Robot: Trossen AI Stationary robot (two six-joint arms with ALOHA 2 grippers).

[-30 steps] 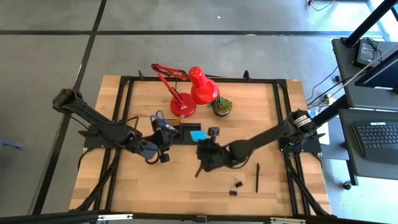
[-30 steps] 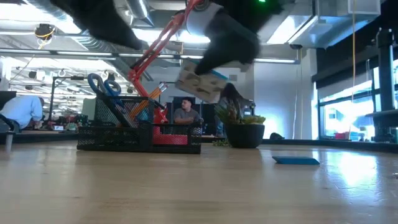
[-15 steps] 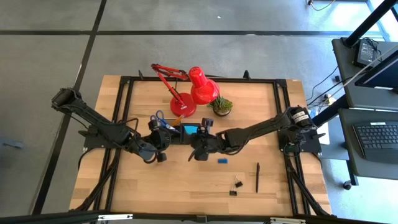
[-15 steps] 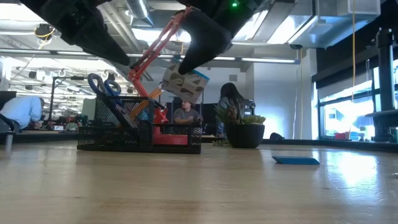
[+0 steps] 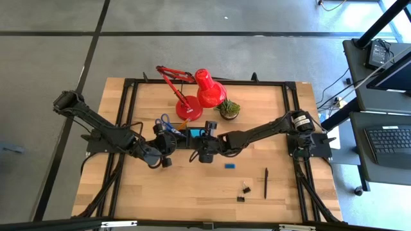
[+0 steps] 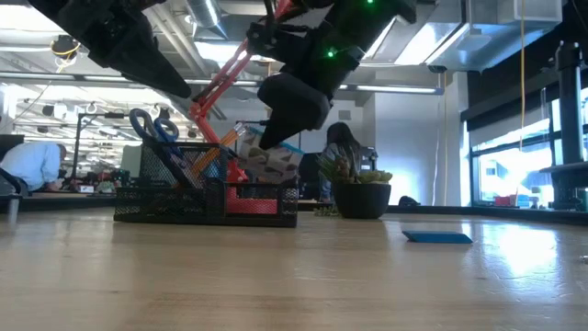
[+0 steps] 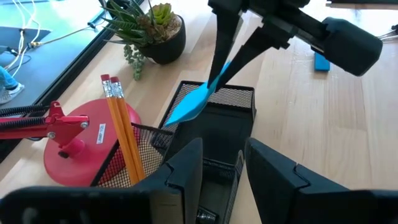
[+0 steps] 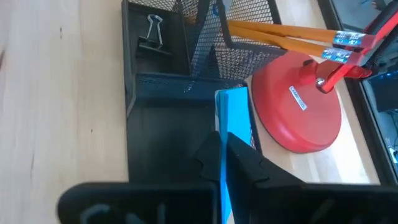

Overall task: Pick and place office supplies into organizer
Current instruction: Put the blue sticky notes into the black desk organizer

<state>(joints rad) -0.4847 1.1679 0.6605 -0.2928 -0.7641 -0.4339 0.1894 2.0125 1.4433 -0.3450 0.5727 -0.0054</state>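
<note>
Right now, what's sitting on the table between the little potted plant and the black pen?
In the high view, only the small blue eraser lies between the potted plant and the black pen; otherwise bare wood.

Blue note pad [image 8: 233,109] above organizer [image 8: 158,124]

lamp base [image 8: 297,107] label too small, no legible txt

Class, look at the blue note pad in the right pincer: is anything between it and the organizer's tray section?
Nothing visible blocks it. The right pincer holds the blue note pad edge-on just over the organizer and its bare tray section. The left pincer hovers open above the organizer.
</note>
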